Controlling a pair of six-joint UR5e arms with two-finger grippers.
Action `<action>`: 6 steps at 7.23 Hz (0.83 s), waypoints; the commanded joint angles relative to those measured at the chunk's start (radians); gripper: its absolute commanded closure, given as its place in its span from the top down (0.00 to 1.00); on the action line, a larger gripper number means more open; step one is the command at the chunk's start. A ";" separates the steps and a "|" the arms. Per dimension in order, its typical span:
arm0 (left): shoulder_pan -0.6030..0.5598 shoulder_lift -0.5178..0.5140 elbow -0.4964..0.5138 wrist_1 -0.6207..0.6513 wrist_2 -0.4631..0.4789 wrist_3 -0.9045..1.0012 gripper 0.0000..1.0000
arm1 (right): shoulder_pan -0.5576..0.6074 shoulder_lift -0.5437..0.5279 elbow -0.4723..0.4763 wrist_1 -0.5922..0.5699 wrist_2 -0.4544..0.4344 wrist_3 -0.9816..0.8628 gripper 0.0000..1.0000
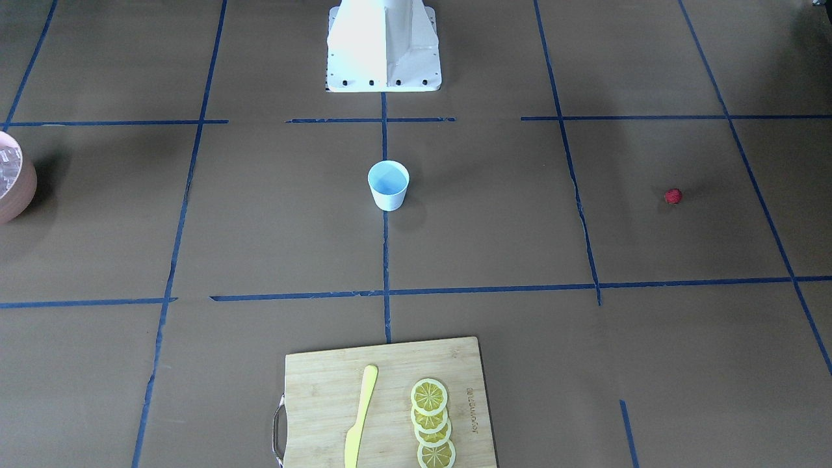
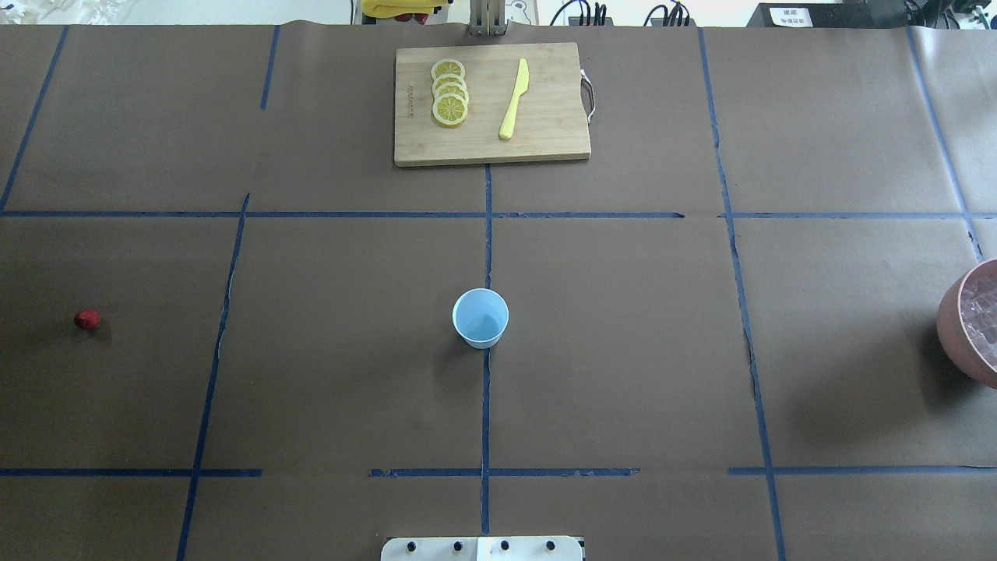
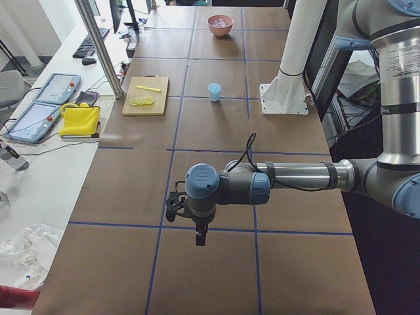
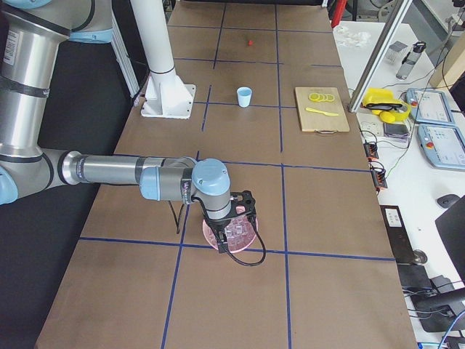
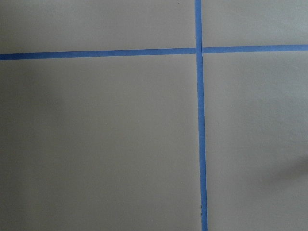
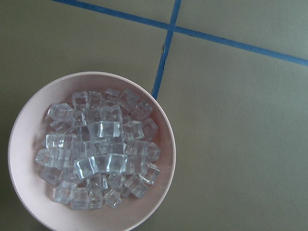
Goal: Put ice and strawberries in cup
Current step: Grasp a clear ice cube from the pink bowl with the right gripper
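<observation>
Far out on the table's (image 2: 350,374) left, the strawberry (image 2: 87,319) lies alone, well apart from the cup (image 2: 480,317), which stands upright at centre with open room on every side. At the right edge, the bowl (image 2: 956,335) of ice (image 6: 98,147) is cut off. The left gripper (image 3: 174,206) and the right gripper (image 4: 234,212), which hangs over the bowl, show only from the side views, so I cannot tell whether their jaws are apart.
</observation>
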 commanded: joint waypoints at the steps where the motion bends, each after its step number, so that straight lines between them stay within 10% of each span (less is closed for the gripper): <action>1: 0.000 0.001 0.001 -0.001 -0.001 0.000 1.00 | -0.011 0.003 -0.010 0.092 0.019 0.019 1.00; 6: 0.000 0.001 0.003 -0.001 -0.006 0.000 1.00 | -0.269 0.065 -0.046 0.195 -0.023 0.272 1.00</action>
